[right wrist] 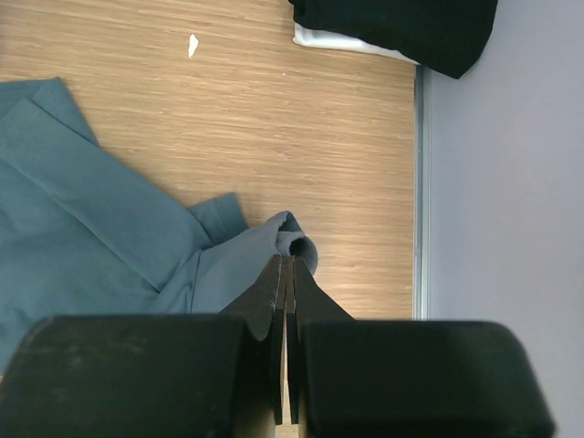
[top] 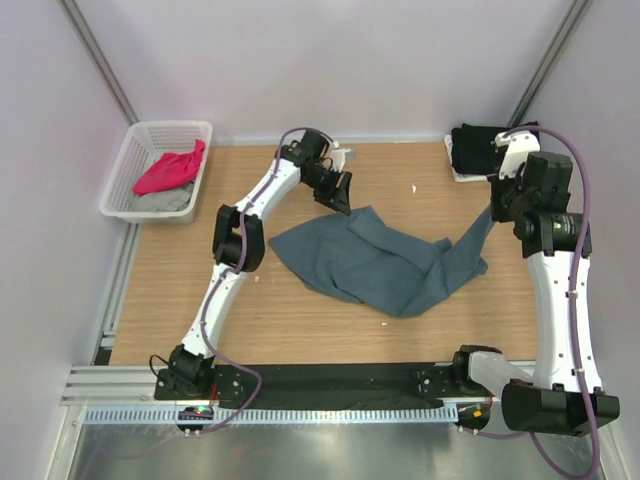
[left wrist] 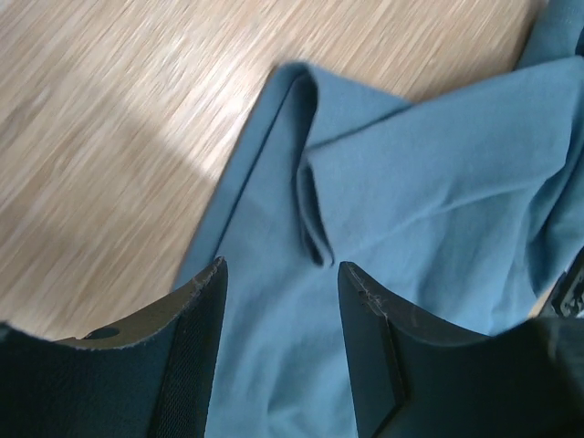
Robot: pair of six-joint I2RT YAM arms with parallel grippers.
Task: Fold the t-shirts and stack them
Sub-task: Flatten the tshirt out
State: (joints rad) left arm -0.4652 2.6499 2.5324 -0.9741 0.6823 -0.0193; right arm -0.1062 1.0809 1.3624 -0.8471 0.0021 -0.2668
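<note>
Pinching 1 fold at the right end of the slate blue-grey t-shirt (top: 385, 265), crumpled at centre frame, my right gripper (right wrist: 286, 262) is clamped shut; my left gripper (left wrist: 283, 269) hangs open over its upper-left hem. Fabric looks soft, light, limp: best taken at hems.

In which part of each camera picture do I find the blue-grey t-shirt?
Top external: blue-grey t-shirt at the centre of the table.
Left wrist: it fills the right and lower part.
Right wrist: left side, a corner pinched by the right end effector.
Shared landmark: the wooden table.
</note>
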